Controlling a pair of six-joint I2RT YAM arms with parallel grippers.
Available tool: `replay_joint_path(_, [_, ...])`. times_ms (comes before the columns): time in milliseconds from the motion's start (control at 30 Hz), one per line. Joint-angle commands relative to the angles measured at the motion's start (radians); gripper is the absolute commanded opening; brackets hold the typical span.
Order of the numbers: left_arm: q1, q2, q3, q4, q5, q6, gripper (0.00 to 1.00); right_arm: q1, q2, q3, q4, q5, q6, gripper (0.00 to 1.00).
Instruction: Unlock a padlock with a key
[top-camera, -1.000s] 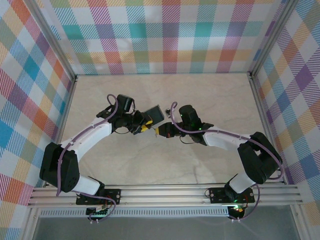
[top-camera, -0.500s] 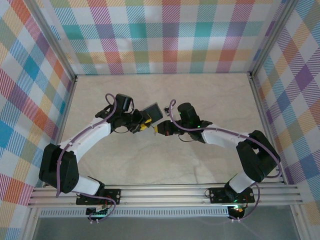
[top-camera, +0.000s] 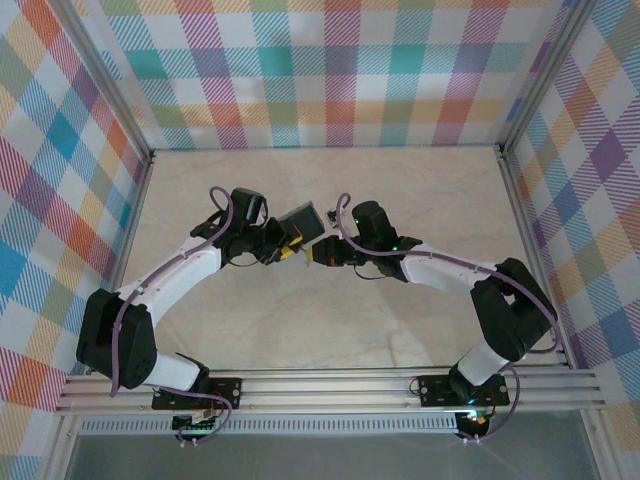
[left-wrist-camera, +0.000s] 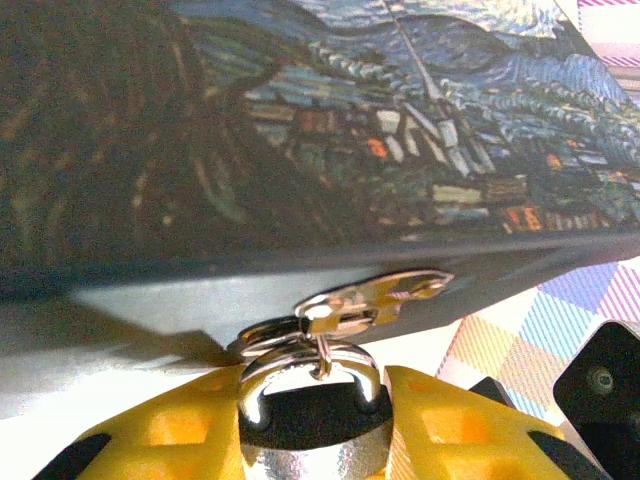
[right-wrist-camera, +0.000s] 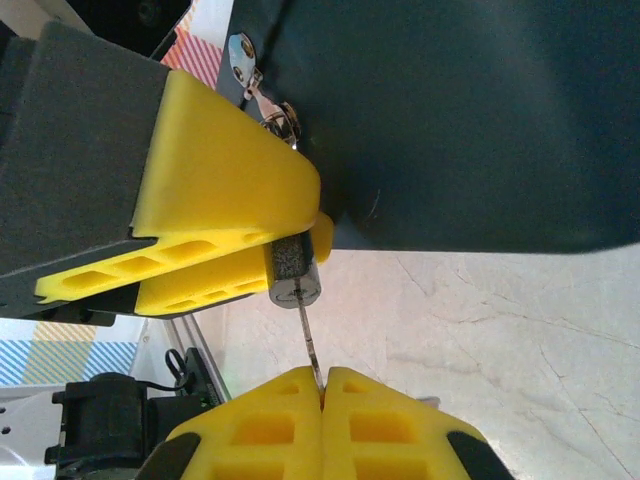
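Since the earlier top views, the right arm (top-camera: 450, 268) has swung its wrist toward the rear left, and the case (top-camera: 303, 219) has shifted slightly to the left with the left arm (top-camera: 180, 272), so the two wrists now stand closer together. We note the marble-patterned table (top-camera: 430, 190) beneath both arms, inside plaid walls. The case is a rounded-rectangular block with a dark night-sky print. It sits tilted just beyond the left gripper (top-camera: 287, 250), near the middle of the table, and we cannot tell whether it rests on the surface. The left gripper's yellow fingers (right-wrist-camera: 235, 175) are clamped on the padlock (right-wrist-camera: 293, 274), a small silver cylinder whose body sits between the pads, just beside the lower edge of the case. In the left wrist view, we see the padlock's shackle looped through a ring on the metal latch on the side of the case. The right gripper (right-wrist-camera: 322, 388) faces the left gripper with its yellow fingers pressed together, pinching the key (right-wrist-camera: 309, 345) at their tips. The key is a thin metal shank that runs straight from the right gripper's fingertips to the round end face of the padlock and touches it there.
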Motion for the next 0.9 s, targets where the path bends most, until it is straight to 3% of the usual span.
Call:
replay_joint_path(0, [-0.037,-0.023,0.003,0.013,0.071,0.005,0.04,0.010,-0.001,0.059,0.106,0.001,0.016,0.04])
replay_joint_path(533, [-0.040,-0.054,-0.009,-0.005,0.061,-0.001,0.03,0.018,0.053,0.183,0.150,0.000,0.058,0.08])
replay_joint_path(767, [0.019,-0.091,-0.033,-0.027,-0.011,-0.050,0.03,0.008,-0.036,0.104,0.057,0.006,-0.013,0.33])
replay_joint_path(867, [0.041,-0.086,-0.027,-0.040,-0.015,-0.051,0.03,-0.020,-0.091,0.031,0.004,0.017,-0.050,0.38])
